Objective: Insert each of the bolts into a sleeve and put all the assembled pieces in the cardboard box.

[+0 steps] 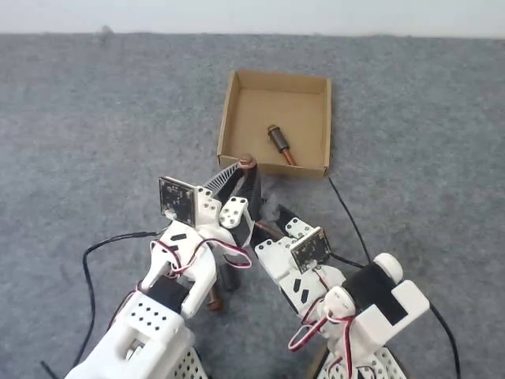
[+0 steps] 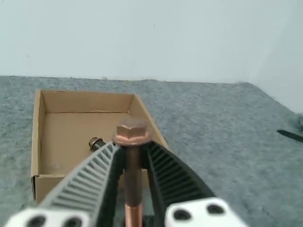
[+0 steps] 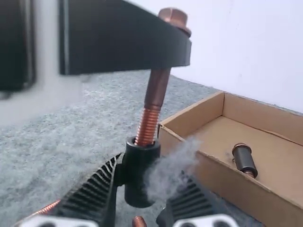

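Just before the near wall of the box (image 1: 227, 110), the left gripper (image 2: 130, 149) clamps a bolt (image 2: 132, 135) upright. The right gripper (image 3: 139, 187) clamps a sleeve (image 3: 140, 165) beneath it, and the bolt's tip seems just inside. One assembled piece (image 1: 278, 140) lies in the box.

one cardboard box (image 1: 268, 106), one assembled piece (image 1: 278, 139), one gripped sleeve (image 3: 139, 170), one raised bolt (image 2: 133, 135), at least one loose bolt (image 1: 213, 299)

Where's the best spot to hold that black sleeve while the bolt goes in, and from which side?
Hold the sleeve by its round side wall, low on the body, closing from two opposite sides. It stands upright, and the bolt enters its open top from above, threads first, so the rim should probably stay uncovered.
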Motion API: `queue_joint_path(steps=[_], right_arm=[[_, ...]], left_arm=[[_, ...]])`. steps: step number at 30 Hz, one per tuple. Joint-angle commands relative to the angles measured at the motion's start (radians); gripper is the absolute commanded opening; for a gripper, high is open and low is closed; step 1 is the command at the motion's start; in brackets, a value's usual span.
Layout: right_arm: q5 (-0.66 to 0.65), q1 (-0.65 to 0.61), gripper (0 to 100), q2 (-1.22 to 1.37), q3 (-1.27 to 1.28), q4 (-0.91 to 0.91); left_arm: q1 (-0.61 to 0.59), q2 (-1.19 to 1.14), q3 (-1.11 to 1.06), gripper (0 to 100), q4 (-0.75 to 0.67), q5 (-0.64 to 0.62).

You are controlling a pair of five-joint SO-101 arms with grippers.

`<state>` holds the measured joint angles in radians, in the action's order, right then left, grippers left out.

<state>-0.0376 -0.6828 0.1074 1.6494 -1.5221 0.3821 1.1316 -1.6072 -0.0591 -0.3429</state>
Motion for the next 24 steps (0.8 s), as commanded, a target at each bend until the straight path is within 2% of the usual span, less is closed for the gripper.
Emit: queue_joint_path(steps=[1, 18, 24], right_arm=[[0.000, 0.028, 0.6, -0.042, 0.023, -0.008], [0.008, 0.031, 0.6, -0.044, 0.018, -0.010], [0.009, 0.088, 0.6, -0.044, -0.015, -0.010]], left_arm=[[0.009, 0.018, 0.013, 1, 0.035, 0.037], [0.009, 0.018, 0.004, 1, 0.038, 0.037], [0.009, 0.018, -0.008, 1, 0.037, 0.037]])
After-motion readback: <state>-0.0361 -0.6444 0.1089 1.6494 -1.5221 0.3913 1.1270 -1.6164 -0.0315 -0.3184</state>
